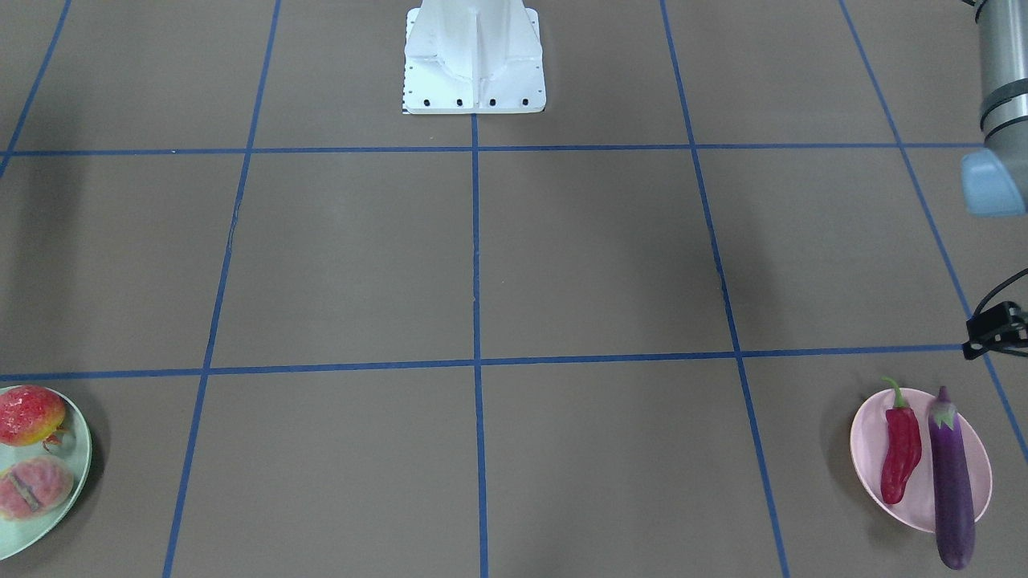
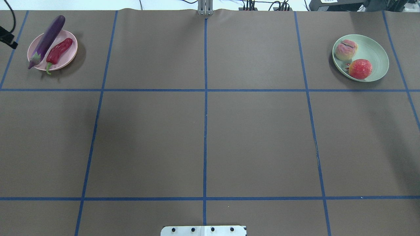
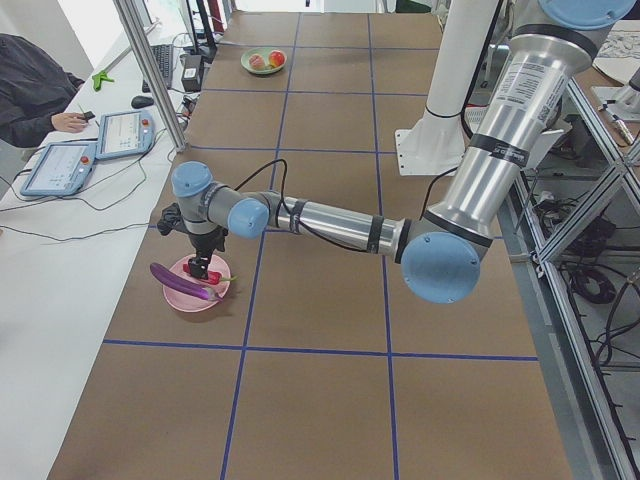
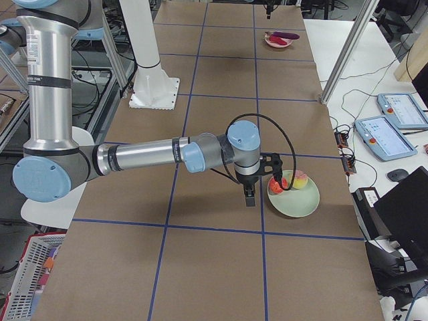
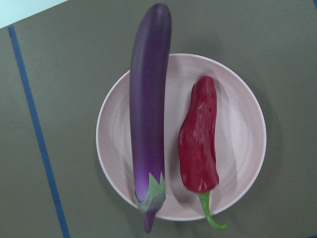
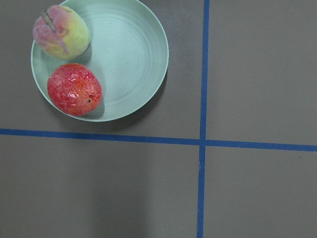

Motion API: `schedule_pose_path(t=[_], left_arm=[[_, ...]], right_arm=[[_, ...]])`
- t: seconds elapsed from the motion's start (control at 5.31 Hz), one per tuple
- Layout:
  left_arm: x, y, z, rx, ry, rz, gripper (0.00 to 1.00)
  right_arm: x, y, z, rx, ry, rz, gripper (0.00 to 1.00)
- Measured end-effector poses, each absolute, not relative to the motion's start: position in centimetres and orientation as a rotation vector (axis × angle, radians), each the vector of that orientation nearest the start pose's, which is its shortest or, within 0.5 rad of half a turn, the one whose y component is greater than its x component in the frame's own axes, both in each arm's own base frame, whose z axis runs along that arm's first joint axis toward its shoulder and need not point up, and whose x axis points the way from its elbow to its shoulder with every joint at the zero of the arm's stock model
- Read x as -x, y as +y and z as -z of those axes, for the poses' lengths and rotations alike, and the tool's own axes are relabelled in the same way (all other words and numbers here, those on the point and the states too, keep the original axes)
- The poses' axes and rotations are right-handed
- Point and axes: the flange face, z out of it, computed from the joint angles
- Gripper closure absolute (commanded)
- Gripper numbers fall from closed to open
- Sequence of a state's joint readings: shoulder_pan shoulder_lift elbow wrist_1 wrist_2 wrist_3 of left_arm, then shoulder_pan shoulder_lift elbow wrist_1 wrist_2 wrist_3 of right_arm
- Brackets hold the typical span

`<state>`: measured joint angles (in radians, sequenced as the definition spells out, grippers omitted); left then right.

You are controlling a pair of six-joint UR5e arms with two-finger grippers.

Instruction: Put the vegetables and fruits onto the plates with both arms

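Here, eggplant (image 5: 148, 99) overhangs pink plate (image 5: 240, 119) rim; left claw (image 3: 203, 263) and right claw (image 4: 249, 197) spread: indiscernible.

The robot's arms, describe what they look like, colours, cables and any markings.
The silver-grey tubular left arm has light-blue round joint caps, black bands at the joints, and a black cable looping along the forearm to black jaws. The silver-grey tubular right arm matches it, with a black cable arcing over its wrist. No lettering is readable.
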<state>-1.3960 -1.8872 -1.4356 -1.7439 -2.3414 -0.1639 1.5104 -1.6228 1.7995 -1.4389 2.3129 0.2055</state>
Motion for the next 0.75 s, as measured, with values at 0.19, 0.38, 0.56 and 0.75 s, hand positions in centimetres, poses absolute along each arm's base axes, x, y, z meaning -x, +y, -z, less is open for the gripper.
schedule_pose_path(t=[0.19,0.38,0.56,0.75], left_arm=[[0.3,-58.6,-54.4,-0.208,0.863,-0.093,0.0],[3.6,-53.0,-56.9,-0.201,0.875,-0.074,0.0],[5.6,-48.3,-60.5,-0.151,0.86,-0.041,0.0],[6.5,-45.2,-63.3,-0.086,0.831,0.021,0.0]], right_arm=[[-3.7,-48.3,-55.7,-0.194,-0.768,-0.023,0.0],[-3.7,-48.2,-55.8,-0.193,-0.768,-0.024,0.0],[-3.7,-48.0,-55.9,-0.191,-0.769,-0.025,0.0],[-3.7,-47.9,-56.0,-0.189,-0.769,-0.025,0.0]])
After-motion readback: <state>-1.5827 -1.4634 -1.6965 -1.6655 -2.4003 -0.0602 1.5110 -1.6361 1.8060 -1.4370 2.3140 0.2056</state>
